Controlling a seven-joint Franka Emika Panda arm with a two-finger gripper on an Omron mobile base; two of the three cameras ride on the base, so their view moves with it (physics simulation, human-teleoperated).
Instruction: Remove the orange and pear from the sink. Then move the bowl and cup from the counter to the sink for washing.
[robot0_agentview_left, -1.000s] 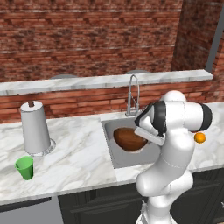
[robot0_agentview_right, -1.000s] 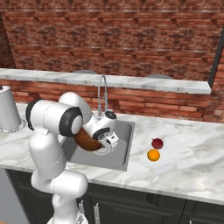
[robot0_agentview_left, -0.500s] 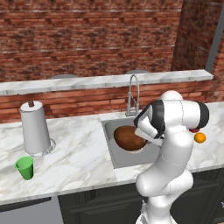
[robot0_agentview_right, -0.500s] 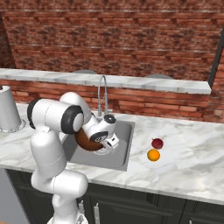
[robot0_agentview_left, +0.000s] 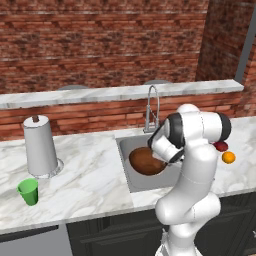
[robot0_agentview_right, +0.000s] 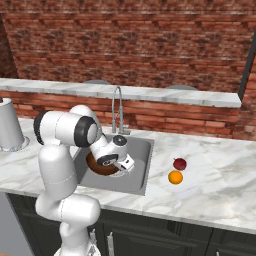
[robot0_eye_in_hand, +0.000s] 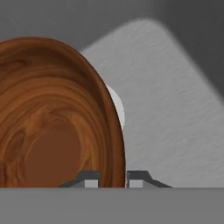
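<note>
My claw (robot0_eye_in_hand: 110, 178) pinches the bowl's (robot0_eye_in_hand: 52, 118) rim low inside the sink (robot0_eye_in_hand: 175, 109); I should settle it flat on the basin floor before letting go.

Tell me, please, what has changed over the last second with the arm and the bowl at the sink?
Very little. The gripper stays clamped on the rim of the bowl and has eased it slightly lower in the sink; nothing was let go. The orange and pear lie where they were on the counter, and the cup stands untouched.
</note>
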